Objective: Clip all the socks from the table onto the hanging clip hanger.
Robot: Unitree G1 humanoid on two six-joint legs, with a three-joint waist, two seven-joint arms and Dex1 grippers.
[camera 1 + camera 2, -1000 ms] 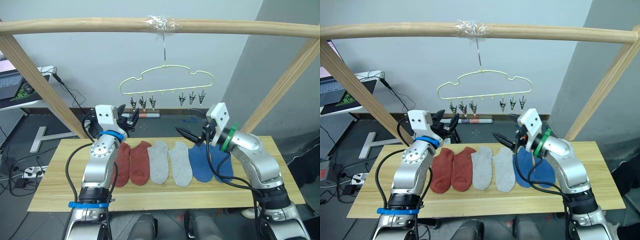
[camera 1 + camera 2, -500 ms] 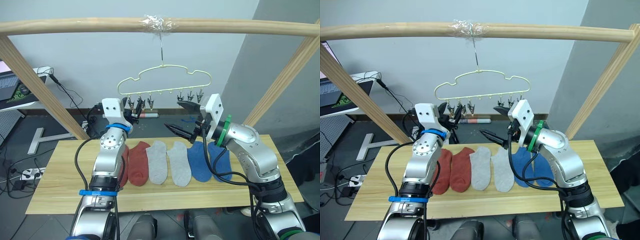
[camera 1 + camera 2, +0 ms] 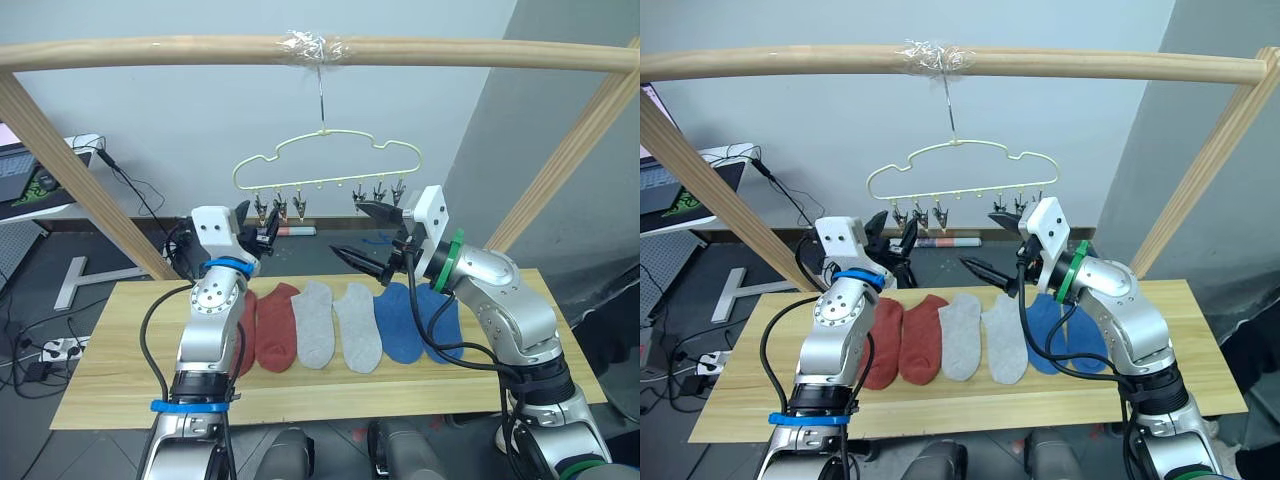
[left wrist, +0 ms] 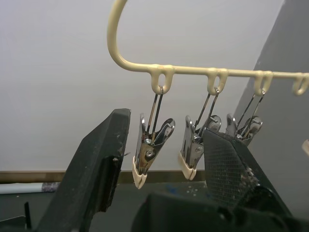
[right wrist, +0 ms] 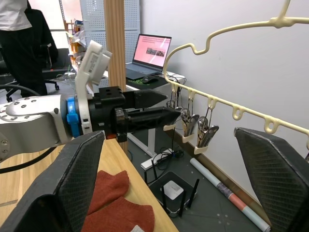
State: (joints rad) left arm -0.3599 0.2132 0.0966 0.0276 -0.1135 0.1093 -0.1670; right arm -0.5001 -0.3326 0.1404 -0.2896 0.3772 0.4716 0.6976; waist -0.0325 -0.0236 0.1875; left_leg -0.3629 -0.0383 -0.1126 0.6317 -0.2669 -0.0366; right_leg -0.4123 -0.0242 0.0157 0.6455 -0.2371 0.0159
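The left gripper (image 4: 159,164) hangs raised at the leftmost metal clip (image 4: 147,159) of the clip hanger (image 3: 325,165), its jaws spread apart on either side of that clip and holding nothing. To do this well, I judge the fingers should squeeze the clip's upper tabs squarely, not its cream-tipped mouth, and steady the hanger — it swings freely from a thin metal hook (image 3: 321,95) taped to the round wooden bar (image 3: 150,50).

All six socks lie flat in a row on the pale wood-grain counter (image 3: 100,380), none yet clipped: two rust-red socks (image 3: 275,325), two light grey socks (image 3: 335,325), then two blue socks (image 3: 415,322), neighbours touching or overlapping. They look soft and knitted, likely to droop when lifted, so a pinch near the cuff should serve best.

The hanger is thin pale-yellow wire with a cloud-shaped outline, its small clips shiny and springy-looking.

The right gripper (image 3: 365,238) is raised near the hanger's right-hand clips, jaws wide apart — empty too.
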